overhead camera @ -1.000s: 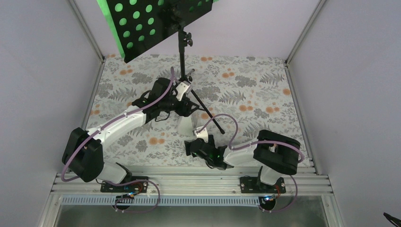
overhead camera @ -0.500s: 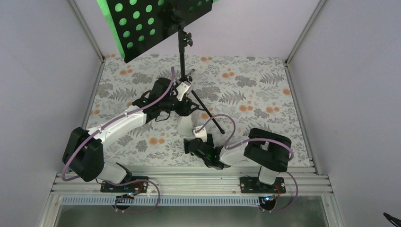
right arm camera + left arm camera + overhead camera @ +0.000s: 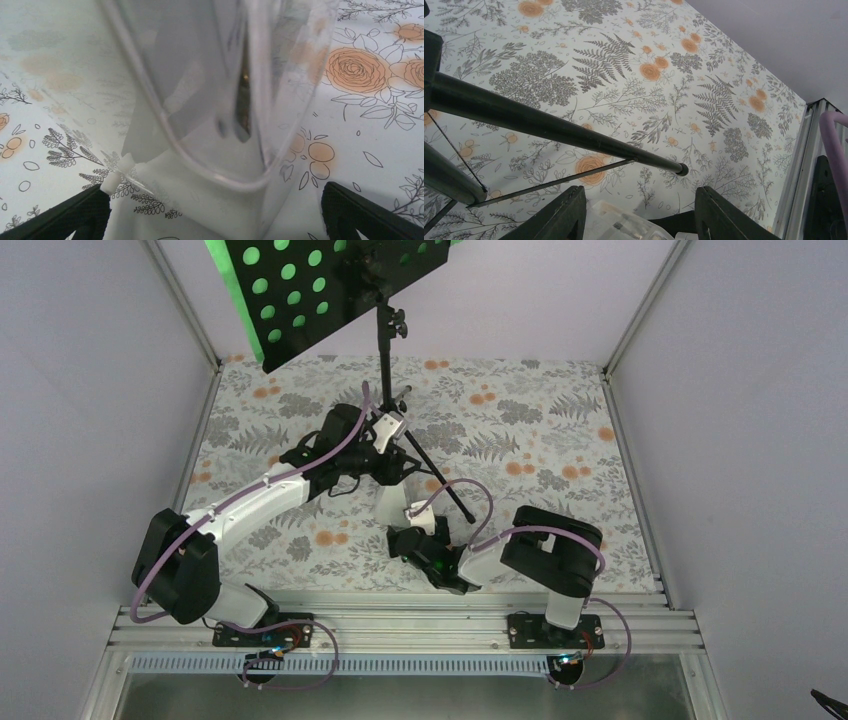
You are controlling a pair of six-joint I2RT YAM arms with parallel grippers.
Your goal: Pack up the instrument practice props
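The black music stand [image 3: 382,340] stands at the back, its round-holed desk [image 3: 330,285] at the top edge. Green sheet-music pages [image 3: 222,265] show behind the desk and through its holes. The white pyramid metronome [image 3: 392,502] stands by the tripod legs. My left gripper [image 3: 386,472] is open just above it, next to a tripod leg [image 3: 559,131]. In the left wrist view the metronome's top [image 3: 624,226] lies between the open gripper's [image 3: 641,220] fingers. My right gripper [image 3: 413,530] is open at the metronome's near side. In the right wrist view the metronome [image 3: 215,100] fills the space between the gripper's [image 3: 215,220] fingers.
The floral table cover [image 3: 540,440] spans the enclosure, with white walls on three sides. A metal rail [image 3: 400,625] runs along the near edge by the arm bases. The tripod leg's foot [image 3: 681,169] rests on the cover right of the metronome.
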